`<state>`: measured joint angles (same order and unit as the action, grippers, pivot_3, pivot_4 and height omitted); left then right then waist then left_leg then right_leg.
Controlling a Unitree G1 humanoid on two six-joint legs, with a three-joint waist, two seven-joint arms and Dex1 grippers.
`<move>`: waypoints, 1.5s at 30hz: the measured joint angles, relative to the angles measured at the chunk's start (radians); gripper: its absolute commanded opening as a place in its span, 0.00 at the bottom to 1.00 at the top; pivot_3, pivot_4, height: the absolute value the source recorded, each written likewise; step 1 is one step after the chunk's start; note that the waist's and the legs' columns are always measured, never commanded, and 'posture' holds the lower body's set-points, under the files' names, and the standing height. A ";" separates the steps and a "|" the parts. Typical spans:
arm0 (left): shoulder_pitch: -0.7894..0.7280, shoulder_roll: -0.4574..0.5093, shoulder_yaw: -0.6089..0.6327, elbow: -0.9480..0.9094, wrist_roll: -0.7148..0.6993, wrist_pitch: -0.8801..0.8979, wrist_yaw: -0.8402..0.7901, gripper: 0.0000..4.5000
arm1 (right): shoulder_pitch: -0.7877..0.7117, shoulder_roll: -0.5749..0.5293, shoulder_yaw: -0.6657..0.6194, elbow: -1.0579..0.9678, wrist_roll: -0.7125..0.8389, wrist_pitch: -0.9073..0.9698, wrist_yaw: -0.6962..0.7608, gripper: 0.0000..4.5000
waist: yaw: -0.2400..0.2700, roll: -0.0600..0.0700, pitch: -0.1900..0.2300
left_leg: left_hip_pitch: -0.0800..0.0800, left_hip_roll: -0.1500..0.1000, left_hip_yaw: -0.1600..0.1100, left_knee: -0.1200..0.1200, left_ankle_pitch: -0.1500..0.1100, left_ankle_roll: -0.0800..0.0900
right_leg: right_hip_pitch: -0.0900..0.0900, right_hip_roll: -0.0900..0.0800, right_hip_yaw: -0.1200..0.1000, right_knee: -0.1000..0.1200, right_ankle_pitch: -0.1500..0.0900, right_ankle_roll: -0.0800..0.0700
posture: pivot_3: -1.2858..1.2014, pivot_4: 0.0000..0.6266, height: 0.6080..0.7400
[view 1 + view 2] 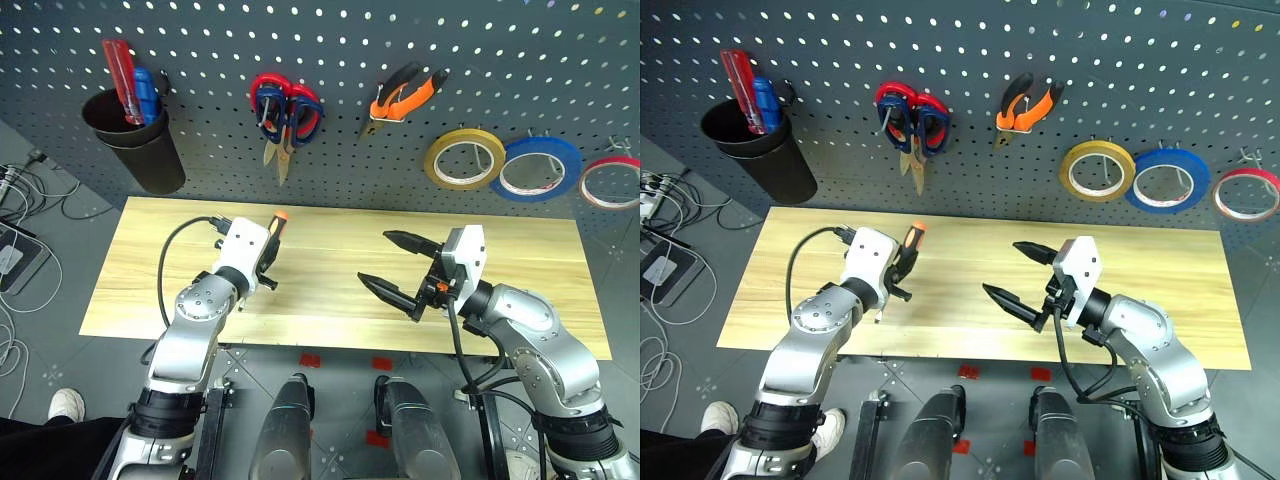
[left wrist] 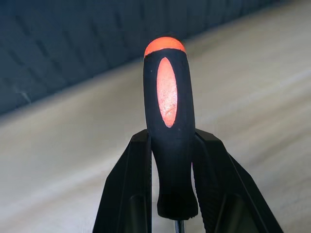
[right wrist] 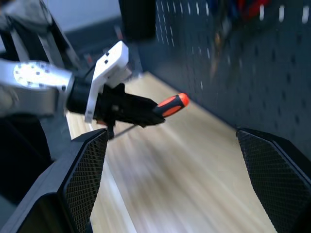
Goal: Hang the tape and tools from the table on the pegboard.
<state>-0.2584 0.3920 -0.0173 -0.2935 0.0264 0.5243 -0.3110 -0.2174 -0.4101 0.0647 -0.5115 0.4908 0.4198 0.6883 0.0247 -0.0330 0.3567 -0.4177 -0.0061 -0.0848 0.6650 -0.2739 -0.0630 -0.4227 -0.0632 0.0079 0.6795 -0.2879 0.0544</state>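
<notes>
Both arms are seen raised over the worktop, nearest the head camera. Left tool is closed on the screwdriver: its two black fingers are clamped on the lower part of the orange-and-black handle, with the orange cap pointing toward the pegboard and a short length of metal shaft visible below the handle. Screwdriver is held clear of the worktop surface. Right tool is spread wide and holds nothing; its fingers point toward the left arm.

On the pegboard, the following are noted as hanging:
- pliers, orange handles, near the middle;
- one pair of scissors with red-and-blue handles, left of the pliers;
- yellow roll, blue roll and red tape, in a row at the right.

A black cup is mounted at the left of the pegboard, with a red screwdriver and a blue screwdriver standing in it.
</notes>
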 measured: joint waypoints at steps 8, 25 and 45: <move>-0.029 -0.063 0.040 -0.176 0.105 -0.001 0.175 0.18 | -0.033 0.064 -0.010 -0.033 0.031 0.006 -0.086 1.00 | 0.004 -0.002 -0.081 | 0.001 -0.002 0.001 0.000 0.000 0.000 | 0.002 0.003 -0.001 0.000 0.000 0.000 | 0.58 0.23 1.00; -0.615 0.084 0.141 0.395 0.135 -0.367 0.256 0.18 | -0.231 0.218 0.048 0.118 -0.024 -0.039 -0.145 1.00 | 0.025 -0.006 -0.149 | 0.002 -0.002 0.003 0.000 0.000 0.000 | 0.001 0.005 0.000 0.000 0.000 0.000 | 0.58 0.18 1.00; -0.481 0.030 0.183 0.487 0.110 -0.368 0.365 0.18 | -0.273 0.197 0.055 0.131 -0.044 -0.016 -0.188 1.00 | 0.000 -0.006 -0.158 | 0.002 -0.002 0.002 0.000 0.000 0.000 | 0.001 0.005 -0.001 0.002 0.000 0.000 | 0.57 0.23 1.00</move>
<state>-0.7397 0.4220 0.1653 0.1939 0.1366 0.1561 0.0544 -0.4900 -0.2135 0.1200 -0.3806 0.4473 0.4039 0.5000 0.0251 -0.0387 0.1982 -0.4155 -0.0081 -0.0831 0.6655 -0.2736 -0.0634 -0.4217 -0.0580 0.0070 0.6817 -0.2879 0.0542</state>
